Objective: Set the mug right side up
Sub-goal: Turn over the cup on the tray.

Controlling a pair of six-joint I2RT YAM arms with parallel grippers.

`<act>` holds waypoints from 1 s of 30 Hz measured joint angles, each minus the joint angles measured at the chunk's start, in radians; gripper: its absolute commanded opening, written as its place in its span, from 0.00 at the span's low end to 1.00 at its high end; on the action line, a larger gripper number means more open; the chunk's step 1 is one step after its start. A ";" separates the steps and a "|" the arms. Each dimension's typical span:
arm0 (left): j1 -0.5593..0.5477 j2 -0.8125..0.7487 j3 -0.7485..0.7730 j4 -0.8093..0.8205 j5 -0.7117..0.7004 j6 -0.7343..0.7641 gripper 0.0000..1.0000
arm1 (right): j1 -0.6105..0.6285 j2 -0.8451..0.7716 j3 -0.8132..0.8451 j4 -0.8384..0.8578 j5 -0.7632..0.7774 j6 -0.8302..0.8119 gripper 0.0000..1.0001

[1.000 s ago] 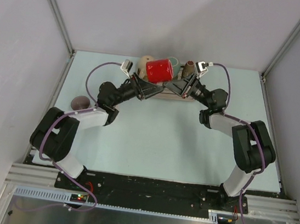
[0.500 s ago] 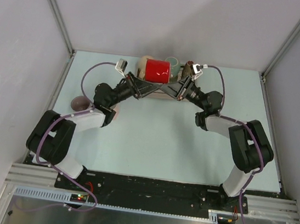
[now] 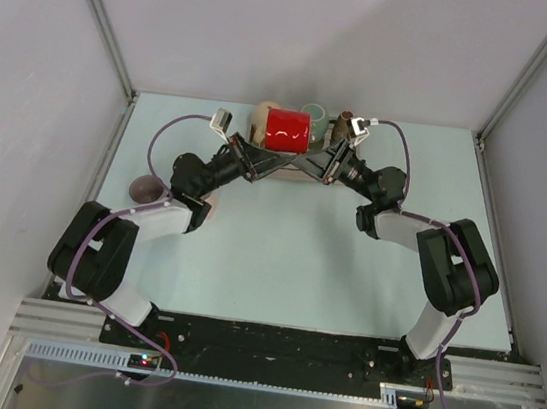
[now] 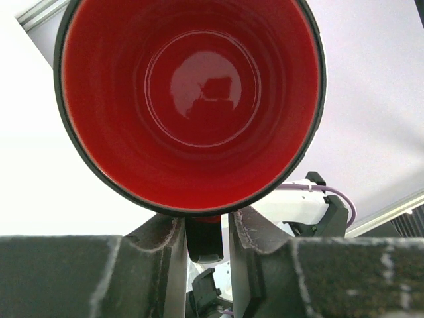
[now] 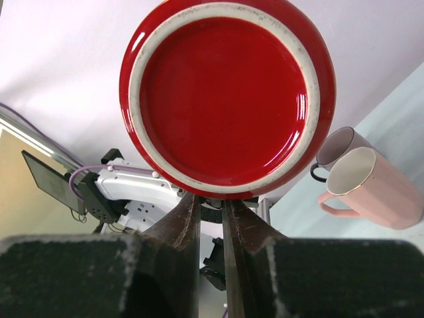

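The red mug (image 3: 286,129) hangs in the air at the back middle, lying on its side. Its mouth faces my left gripper, and the left wrist view looks into its glossy red inside (image 4: 199,99). Its base (image 5: 225,99) faces my right gripper. My left gripper (image 3: 278,157) has the dark handle (image 4: 204,238) between its fingers, with a small gap on one side (image 4: 207,228). My right gripper (image 3: 305,156) is shut narrowly on the handle under the base (image 5: 212,209).
A pink mug (image 5: 371,189) and a mauve mug (image 5: 341,149) stand on the pale blue table; the mauve one (image 3: 145,188) is at the left. A cream object (image 3: 262,114), a pale green cup (image 3: 313,112) and a brown object (image 3: 342,125) stand at the back.
Both arms carried the mug slightly left and straightened it a second ago. Since half a second ago nothing has visibly moved.
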 measured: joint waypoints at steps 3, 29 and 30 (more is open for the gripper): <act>-0.002 0.000 0.000 -0.001 0.000 0.003 0.00 | -0.002 0.000 0.000 0.000 -0.004 0.000 0.00; -0.001 -0.005 -0.002 -0.023 0.000 0.017 0.42 | -0.018 -0.003 -0.002 -0.018 -0.024 -0.001 0.00; -0.001 -0.005 -0.002 -0.023 0.000 0.017 0.42 | -0.018 -0.003 -0.002 -0.018 -0.024 -0.001 0.00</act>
